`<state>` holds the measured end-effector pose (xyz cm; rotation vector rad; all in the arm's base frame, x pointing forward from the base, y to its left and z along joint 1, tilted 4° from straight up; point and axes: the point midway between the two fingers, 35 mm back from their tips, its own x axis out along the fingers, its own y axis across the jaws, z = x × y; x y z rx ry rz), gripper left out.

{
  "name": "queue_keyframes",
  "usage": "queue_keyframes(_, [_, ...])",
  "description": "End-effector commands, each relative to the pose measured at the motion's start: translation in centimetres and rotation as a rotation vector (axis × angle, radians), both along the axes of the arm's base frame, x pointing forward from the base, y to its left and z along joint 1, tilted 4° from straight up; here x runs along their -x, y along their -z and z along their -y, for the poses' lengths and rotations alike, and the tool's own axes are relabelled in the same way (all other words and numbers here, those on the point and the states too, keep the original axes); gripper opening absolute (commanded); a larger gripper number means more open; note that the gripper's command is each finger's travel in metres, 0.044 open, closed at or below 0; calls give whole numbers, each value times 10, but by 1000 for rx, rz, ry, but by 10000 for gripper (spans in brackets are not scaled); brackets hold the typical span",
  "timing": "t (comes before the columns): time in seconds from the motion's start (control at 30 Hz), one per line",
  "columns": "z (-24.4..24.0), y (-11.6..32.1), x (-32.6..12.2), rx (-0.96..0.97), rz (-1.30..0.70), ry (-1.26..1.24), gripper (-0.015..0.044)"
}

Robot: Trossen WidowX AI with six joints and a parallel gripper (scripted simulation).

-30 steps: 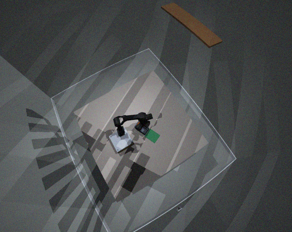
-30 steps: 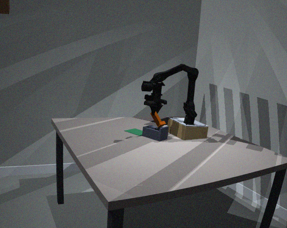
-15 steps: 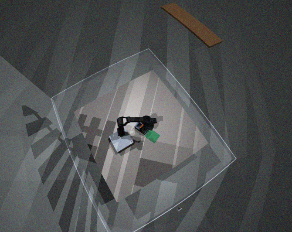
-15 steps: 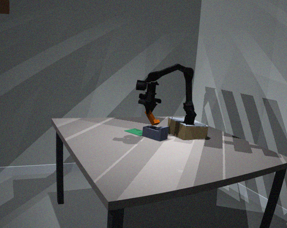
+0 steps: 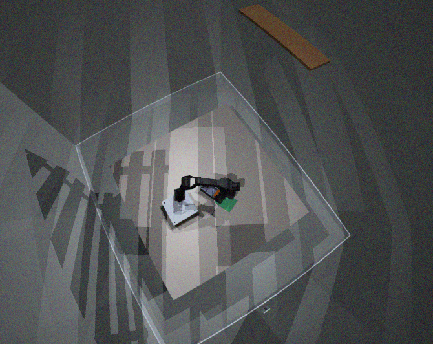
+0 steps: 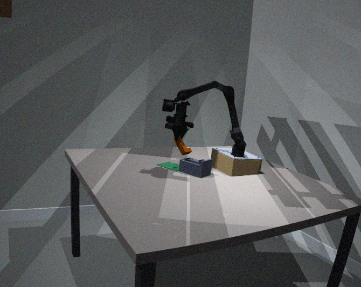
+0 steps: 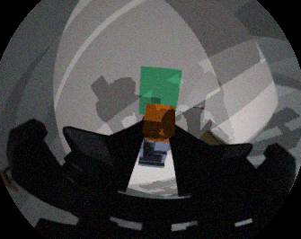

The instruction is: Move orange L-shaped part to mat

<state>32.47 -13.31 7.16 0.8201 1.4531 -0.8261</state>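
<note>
My gripper (image 6: 176, 139) (image 7: 157, 124) is shut on the orange part (image 5: 216, 193) (image 6: 184, 148) (image 7: 159, 118). The part hangs tilted in the air, its L-shaped end lower and towards the arm's base in the exterior view. It is out of the pocket and above the grey tray (image 5: 205, 188) (image 6: 193, 169) (image 7: 161, 146), apart from it. The tray's pocket shows open in the exterior view. The flat green mat (image 5: 229, 204) (image 6: 166, 165) (image 7: 160, 83) lies beside the tray with nothing on it. In the top view the arm hides the fingers.
The arm's base stands on a box (image 5: 178, 216) (image 6: 247, 167) with a white top, on the tray's far side from the mat. The table (image 6: 137, 212) carries them all. Shadow bands cross it. A brown board (image 5: 283, 35) lies well beyond the table.
</note>
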Motion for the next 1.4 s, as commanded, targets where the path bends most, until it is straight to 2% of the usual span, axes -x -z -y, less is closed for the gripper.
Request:
queue_keyframes(0.0, [18, -1, -8, 7, 1, -5, 0])
queue_keyframes(0.27, [42, 0, -19, 9, 2, -5, 0])
queue_keyframes(1.37, [42, 43, -18, 9, 2, -5, 0])
